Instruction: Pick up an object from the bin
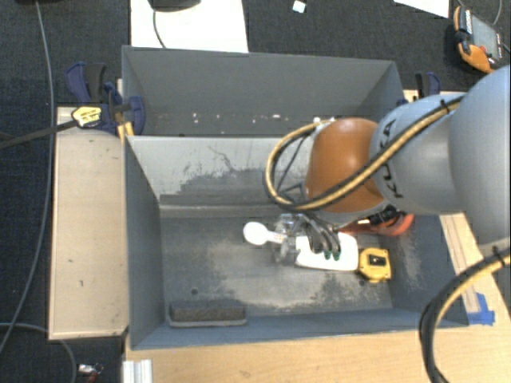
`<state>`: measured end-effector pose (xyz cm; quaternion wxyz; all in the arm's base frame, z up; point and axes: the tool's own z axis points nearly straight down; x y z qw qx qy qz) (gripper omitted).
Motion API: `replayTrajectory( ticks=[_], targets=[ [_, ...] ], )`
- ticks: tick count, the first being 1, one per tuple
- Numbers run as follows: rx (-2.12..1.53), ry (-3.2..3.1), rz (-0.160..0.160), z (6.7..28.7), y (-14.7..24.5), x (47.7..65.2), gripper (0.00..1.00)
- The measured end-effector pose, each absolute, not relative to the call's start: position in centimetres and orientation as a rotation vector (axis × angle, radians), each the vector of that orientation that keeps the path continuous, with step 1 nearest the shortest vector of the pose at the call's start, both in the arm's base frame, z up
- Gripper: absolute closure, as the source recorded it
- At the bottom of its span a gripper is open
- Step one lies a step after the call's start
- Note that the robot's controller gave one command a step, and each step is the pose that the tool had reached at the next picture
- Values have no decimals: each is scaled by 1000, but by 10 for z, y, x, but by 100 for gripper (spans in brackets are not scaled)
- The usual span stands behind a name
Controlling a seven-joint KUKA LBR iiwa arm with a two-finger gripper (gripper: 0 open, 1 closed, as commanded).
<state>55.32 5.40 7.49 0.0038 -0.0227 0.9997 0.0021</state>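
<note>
My gripper [289, 236] is low in the middle of the bin, under the orange wrist cover. It is down over a white object [257, 233] with a rounded end pointing left and a wider white body [329, 259] with green marks to the right. Whether it grips this object I cannot tell. A yellow tape measure [374, 264] lies just right of the white body. An orange thing [394, 224] peeks out from under the arm at the right wall.
A dark grey flat block [207, 313] lies along the front wall at the left. The arm and its looped cables cover the right rear part of the bin. Bare scuffed floor spreads left of the gripper.
</note>
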Motion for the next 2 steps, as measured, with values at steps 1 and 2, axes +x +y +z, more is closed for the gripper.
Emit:
replayTrajectory(
  ticks=[1,2],
  targets=[
    [-70,3140,6,93,54,551,100],
    [-68,3133,6,120,54,553,100]
  ],
)
